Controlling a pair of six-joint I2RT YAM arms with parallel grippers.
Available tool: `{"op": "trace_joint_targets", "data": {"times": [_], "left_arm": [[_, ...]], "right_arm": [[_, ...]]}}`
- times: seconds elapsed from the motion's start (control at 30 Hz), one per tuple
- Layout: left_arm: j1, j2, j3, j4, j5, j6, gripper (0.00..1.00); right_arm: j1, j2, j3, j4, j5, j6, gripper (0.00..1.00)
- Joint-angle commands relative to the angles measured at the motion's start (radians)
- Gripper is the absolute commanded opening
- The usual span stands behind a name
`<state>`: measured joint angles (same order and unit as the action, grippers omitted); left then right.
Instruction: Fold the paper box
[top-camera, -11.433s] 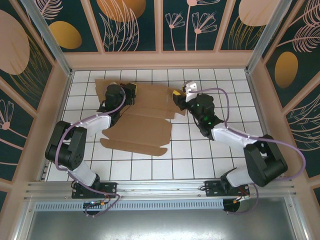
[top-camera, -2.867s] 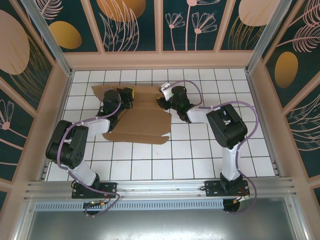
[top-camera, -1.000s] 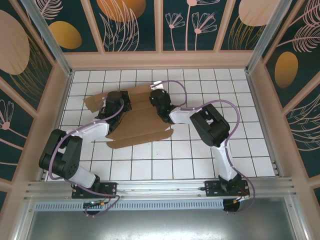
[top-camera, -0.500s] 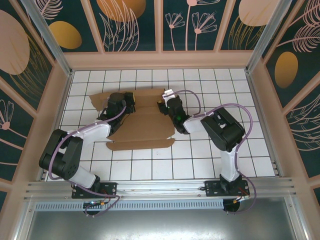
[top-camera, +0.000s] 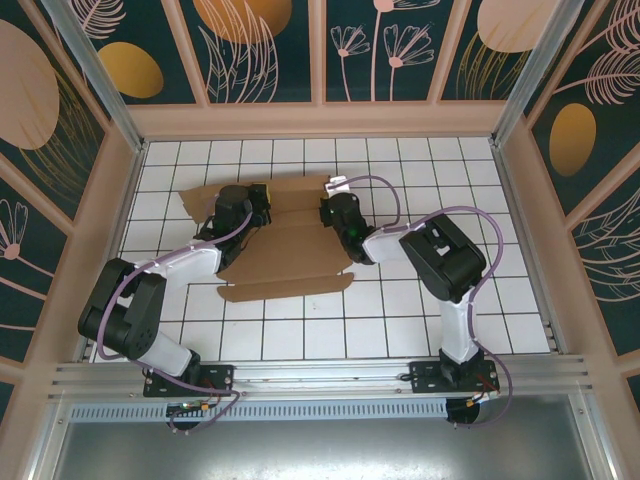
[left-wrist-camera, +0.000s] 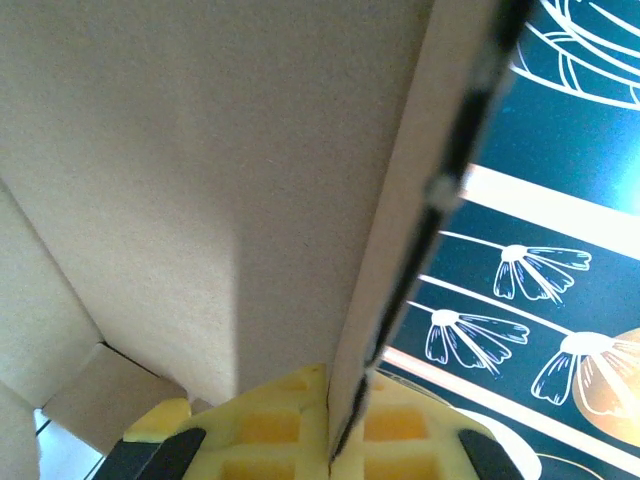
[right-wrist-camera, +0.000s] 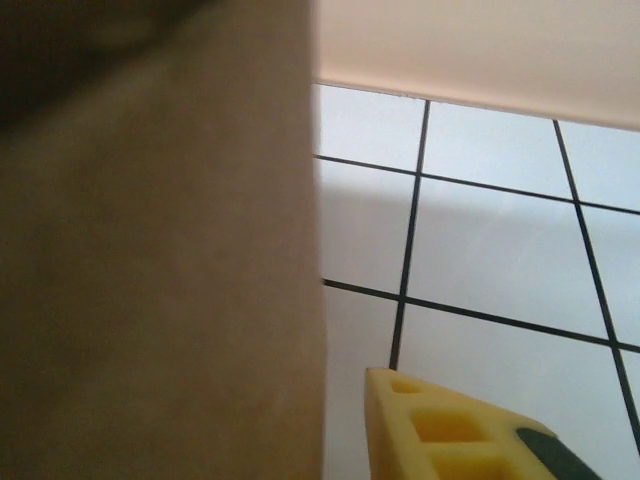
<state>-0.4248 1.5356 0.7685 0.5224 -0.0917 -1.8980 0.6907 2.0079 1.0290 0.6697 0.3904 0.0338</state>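
Presently: box (top-camera: 285, 255) largely flat, left of centre toward the table's (top-camera: 400, 320) far edge. Left gripper (top-camera: 256, 196) pinched tight on a raised panel by the box's far edge. Right gripper (top-camera: 332, 207) at the box's right end; partly open, not clamped. Risks: tearing or off-line creasing if pulled against that pinch; sliding across the tiles if pressed unevenly.

Paper box (top-camera: 285, 250): one. Arms: two – left arm (top-camera: 185, 262), right arm (top-camera: 440, 255). End effectors: two – left end effector (top-camera: 260, 193), right end effector (top-camera: 325, 205). Purple cables (top-camera: 372, 178): two, one per arm. Bench (top-camera: 400, 320): one. Yellow fingers (left-wrist-camera: 262, 430): two in left wrist view, one in right.
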Motion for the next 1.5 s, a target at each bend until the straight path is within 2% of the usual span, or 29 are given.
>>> {"op": "trace_joint_targets", "data": {"times": [0.0,0.17,0.3,0.43,0.6,0.67,0.77,0.93,1.0,1.17,1.37,1.47], "left_arm": [[-0.008,-0.008,-0.009,-0.083,0.036,-0.027,0.0],[-0.008,-0.01,-0.005,-0.051,0.054,0.005,0.13],[-0.008,-0.016,0.0,-0.063,0.051,0.031,0.17],[-0.008,0.0,0.004,-0.059,0.069,0.03,0.18],[-0.008,-0.005,0.005,-0.065,0.054,0.039,0.19],[-0.008,-0.005,0.014,-0.072,0.058,0.048,0.22],[-0.008,0.009,0.035,-0.04,0.098,0.095,0.42],[-0.008,0.006,0.063,-0.074,0.153,0.167,0.57],[-0.008,-0.028,0.048,-0.094,0.149,0.202,0.59],[-0.008,-0.146,0.017,-0.194,0.178,0.338,0.61],[-0.007,-0.209,0.087,-0.386,0.364,0.724,0.57],[-0.008,-0.266,0.066,-0.425,0.448,0.848,0.56]], "right_arm": [[-0.007,0.033,0.023,-0.048,0.059,-0.009,0.09],[-0.007,0.027,0.019,-0.054,0.088,-0.046,0.06],[-0.016,0.01,-0.005,-0.04,0.04,-0.072,0.12],[-0.022,-0.022,-0.042,-0.009,0.012,-0.131,0.37],[-0.05,-0.102,-0.136,0.077,-0.103,-0.161,0.54],[-0.066,-0.122,-0.148,0.073,-0.15,-0.155,0.57],[-0.076,-0.119,-0.144,0.077,-0.191,-0.16,0.54],[-0.079,-0.066,-0.054,-0.011,-0.127,-0.172,0.36],[-0.091,-0.064,-0.047,-0.026,-0.108,-0.175,0.3],[-0.126,-0.086,-0.062,-0.04,-0.147,-0.212,0.26],[-0.173,-0.125,-0.089,-0.064,-0.3,-0.199,0.24],[-0.177,-0.14,-0.111,-0.06,-0.354,-0.205,0.24]]}}
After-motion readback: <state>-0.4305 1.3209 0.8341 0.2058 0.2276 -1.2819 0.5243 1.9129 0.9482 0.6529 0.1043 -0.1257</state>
